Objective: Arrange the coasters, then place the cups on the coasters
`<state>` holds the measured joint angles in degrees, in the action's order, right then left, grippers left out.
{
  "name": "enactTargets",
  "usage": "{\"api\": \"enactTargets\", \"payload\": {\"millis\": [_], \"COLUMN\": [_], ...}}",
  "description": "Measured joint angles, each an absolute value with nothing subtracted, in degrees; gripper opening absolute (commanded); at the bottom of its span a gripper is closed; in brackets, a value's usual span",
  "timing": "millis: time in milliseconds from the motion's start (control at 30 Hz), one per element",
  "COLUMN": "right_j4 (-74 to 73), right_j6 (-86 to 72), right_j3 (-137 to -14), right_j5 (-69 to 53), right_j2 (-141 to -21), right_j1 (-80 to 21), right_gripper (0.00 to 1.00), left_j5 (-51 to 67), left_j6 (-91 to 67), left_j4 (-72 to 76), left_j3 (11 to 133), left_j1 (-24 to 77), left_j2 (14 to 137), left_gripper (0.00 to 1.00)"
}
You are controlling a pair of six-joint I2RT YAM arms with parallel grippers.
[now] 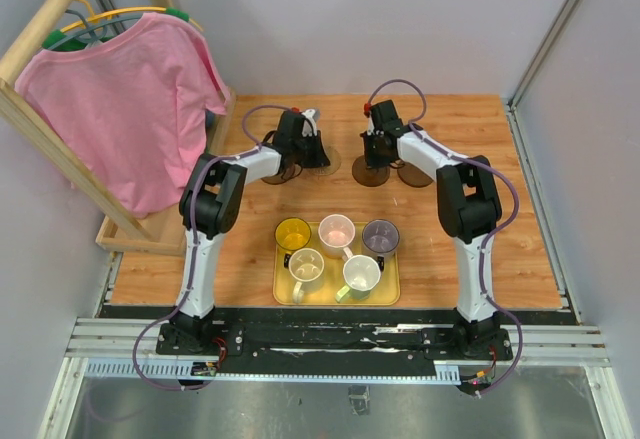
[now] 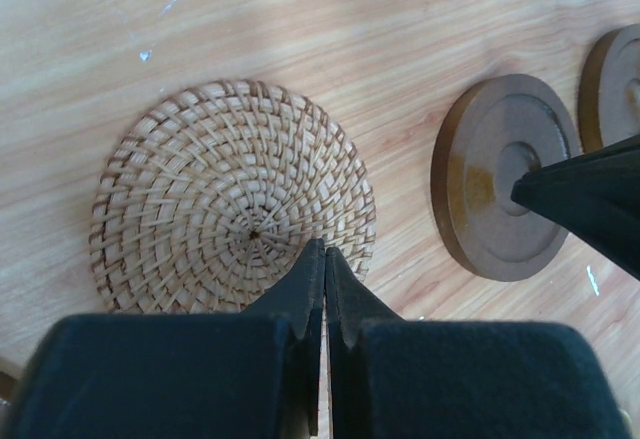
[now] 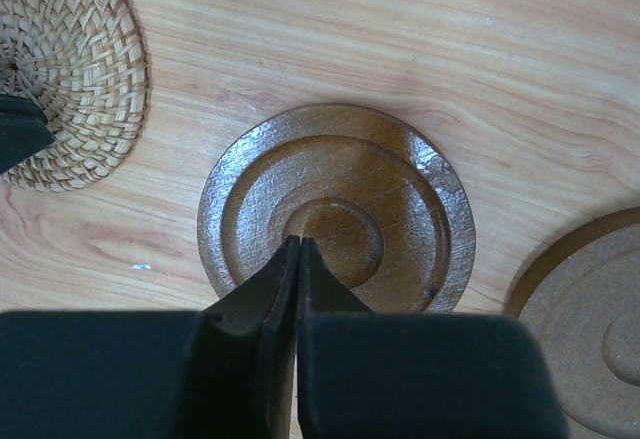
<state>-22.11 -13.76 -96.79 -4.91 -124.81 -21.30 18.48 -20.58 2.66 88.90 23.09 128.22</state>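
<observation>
Woven coaster (image 2: 230,199) under left fingers (image 2: 303,284)

A robotics lab test cell rather than a home; two robot arms (image 1: 203,244) are bolted to an aluminium rail (image 1: 340,342) at the near edge of a wooden worktop (image 1: 450,249); plain grey panels (image 1: 350,19) and a metal framing post (image 1: 558,31) wall it in; purple cables (image 1: 508,199) loop along the arms; cups (image 1: 337,231) on a yellow tray (image 1: 393,289) and a pink T-shirt (image 1: 130,99) on a wooden rack (image 1: 60,154) are among the household things.
</observation>
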Motion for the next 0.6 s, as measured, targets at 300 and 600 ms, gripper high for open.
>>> {"api": "enactTargets", "payload": {"millis": [300, 600], "right_j4": [-22.13, -22.46], "right_j6": [-14.02, -14.17], "right_j3": [-96.79, -98.54], "right_j5": [-6.5, -7.92], "right_j2": [-125.38, -127.09], "right_j1": [-20.99, -20.99], "right_gripper": [0.01, 0.01], "left_j5": [14.72, 13.08], "left_j6": [-21.74, -23.0], "left_j4": [2.13, 4.78], "left_j3": [87.96, 81.54], "left_j1": [23.35, 23.4], "left_j2": [128.07, 124.38], "left_gripper": [0.01, 0.0]}}
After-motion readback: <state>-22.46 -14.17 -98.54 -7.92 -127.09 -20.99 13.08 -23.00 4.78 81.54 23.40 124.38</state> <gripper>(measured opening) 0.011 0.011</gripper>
